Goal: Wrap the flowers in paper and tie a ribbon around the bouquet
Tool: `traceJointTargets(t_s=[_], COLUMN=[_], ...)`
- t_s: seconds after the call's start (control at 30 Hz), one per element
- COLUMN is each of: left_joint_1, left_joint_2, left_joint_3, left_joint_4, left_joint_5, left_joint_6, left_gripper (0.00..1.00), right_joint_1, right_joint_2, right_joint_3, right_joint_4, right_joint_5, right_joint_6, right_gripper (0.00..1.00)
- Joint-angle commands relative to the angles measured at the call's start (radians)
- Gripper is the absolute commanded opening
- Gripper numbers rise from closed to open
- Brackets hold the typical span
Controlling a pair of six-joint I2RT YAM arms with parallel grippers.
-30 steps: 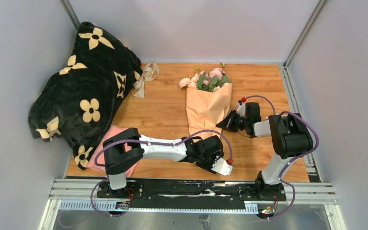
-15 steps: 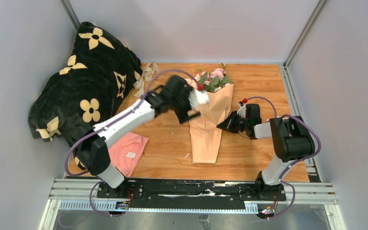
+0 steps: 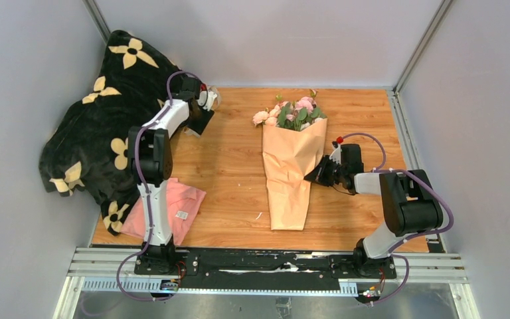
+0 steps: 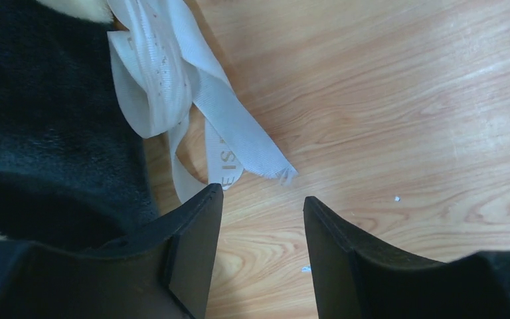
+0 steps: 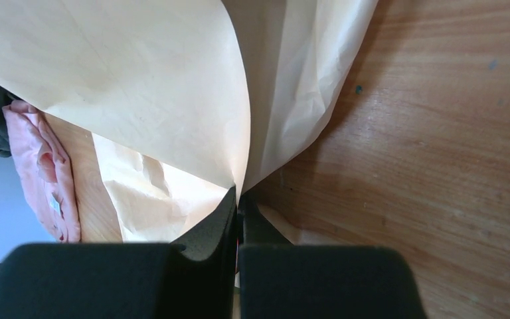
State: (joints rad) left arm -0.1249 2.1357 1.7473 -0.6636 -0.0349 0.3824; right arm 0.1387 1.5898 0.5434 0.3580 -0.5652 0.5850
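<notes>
The bouquet lies in the middle of the table, pink flowers (image 3: 293,113) at the far end of a peach-orange paper (image 3: 291,174) cone. My right gripper (image 3: 315,175) is shut on the cone's right edge, and in the right wrist view the paper (image 5: 139,80) fold is pinched at the right gripper (image 5: 239,197) tips. The left gripper (image 3: 198,124) hangs at the back left by the blanket. The left wrist view shows the left gripper (image 4: 262,197) open over bare wood. The cream ribbon (image 4: 196,100) lies just beyond its left finger (image 4: 196,232), not between the jaws.
A black blanket (image 3: 109,129) with cream flower prints is heaped in the back left corner, right beside the ribbon. A pink cloth (image 3: 172,209) with a white label lies at the front left. Grey walls close in the wooden table (image 3: 365,113) on three sides.
My left arm swung from the near middle of the table, past the bouquet's top, to the back left over the ribbon. The right gripper kept its pinch on the paper.
</notes>
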Motion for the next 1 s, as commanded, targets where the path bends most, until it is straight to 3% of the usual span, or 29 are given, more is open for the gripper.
traceJointTargets(t_s=[0.0, 0.13, 0.3, 0.5, 0.77, 0.83, 0.93, 0.97], left_joint_1=[-0.003, 0.034, 0.112, 0.122, 0.122, 0.122, 0.122, 0.122], left_joint_2=[-0.001, 0.001, 0.029, 0.132, 0.153, 0.141, 0.135, 0.126], left_joint_3=[0.07, 0.053, 0.038, 0.089, 0.071, 0.054, 0.05, 0.044], left_joint_4=[-0.002, 0.089, 0.159, 0.086, 0.095, 0.107, 0.085, 0.071], left_joint_5=[-0.025, -0.084, -0.06, -0.097, 0.007, 0.0, -0.013, -0.003], left_joint_6=[-0.071, -0.174, -0.364, -0.378, -0.376, -0.377, -0.358, -0.35], left_gripper=[0.57, 0.52, 0.46, 0.54, 0.49, 0.4, 0.09, 0.04], right_joint_1=[0.016, 0.016, 0.016, 0.016, 0.017, 0.018, 0.018, 0.016], right_joint_2=[-0.008, -0.001, 0.004, 0.004, -0.011, -0.013, -0.02, -0.023], right_joint_3=[-0.015, -0.013, -0.006, 0.0, -0.001, 0.003, 0.003, 0.003], right_joint_4=[-0.123, -0.123, -0.125, -0.128, -0.141, -0.145, -0.143, -0.145], right_joint_5=[0.081, 0.071, 0.067, 0.058, 0.065, 0.067, 0.068, 0.069], right_joint_6=[-0.056, -0.065, -0.067, -0.075, -0.086, -0.089, -0.087, -0.086], right_gripper=[0.0, 0.0, 0.0, 0.0, 0.0, 0.0, 0.0, 0.0])
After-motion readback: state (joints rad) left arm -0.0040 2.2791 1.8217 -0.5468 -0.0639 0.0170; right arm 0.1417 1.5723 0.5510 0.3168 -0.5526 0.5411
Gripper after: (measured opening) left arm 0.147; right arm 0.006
